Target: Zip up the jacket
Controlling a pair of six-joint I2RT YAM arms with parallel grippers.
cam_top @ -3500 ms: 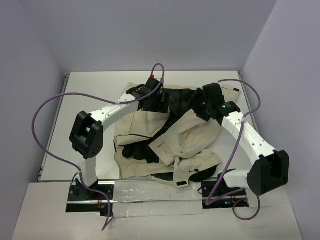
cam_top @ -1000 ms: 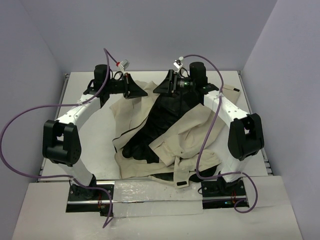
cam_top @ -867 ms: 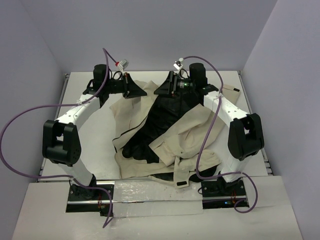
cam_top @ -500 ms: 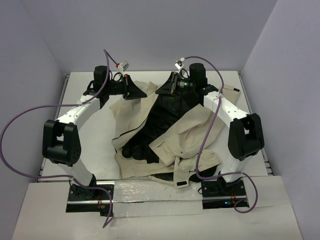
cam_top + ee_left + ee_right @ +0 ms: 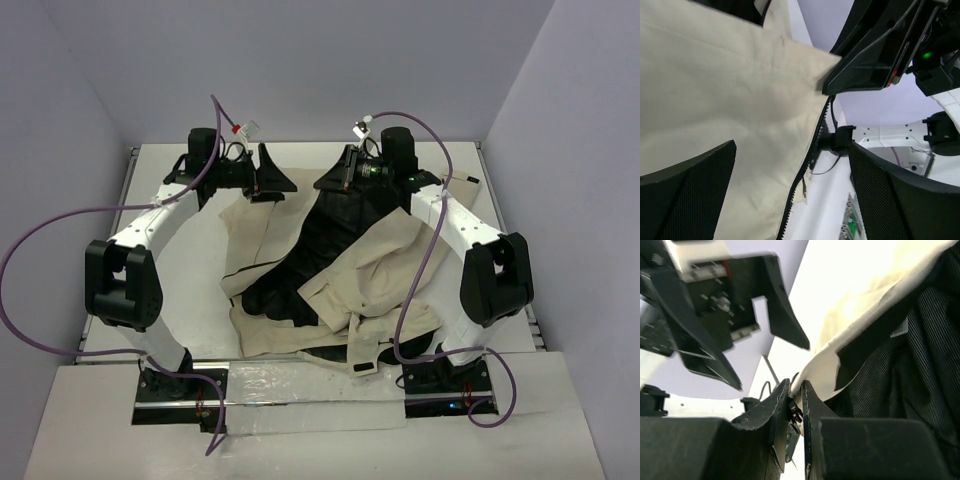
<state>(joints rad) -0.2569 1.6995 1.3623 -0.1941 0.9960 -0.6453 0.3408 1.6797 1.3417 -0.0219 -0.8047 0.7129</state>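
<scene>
The beige jacket (image 5: 370,265) lies spread open mid-table, its black lining (image 5: 335,225) facing up. My right gripper (image 5: 332,180) is shut on the jacket's top edge. In the right wrist view the right gripper (image 5: 795,390) pinches the beige hem, with a small black zipper piece (image 5: 796,412) between the pads and the white label (image 5: 900,330) nearby. My left gripper (image 5: 272,178) hangs open just left of it, holding nothing. In the left wrist view the left gripper (image 5: 792,150) stands wide over the beige panel (image 5: 730,105) and its dark zipper teeth (image 5: 807,165).
The white table (image 5: 190,290) ends at raised rails left and right, with purple-grey walls beyond. Purple cables (image 5: 60,240) loop off both arms. A sleeve (image 5: 365,350) bunches near the front edge between the arm bases.
</scene>
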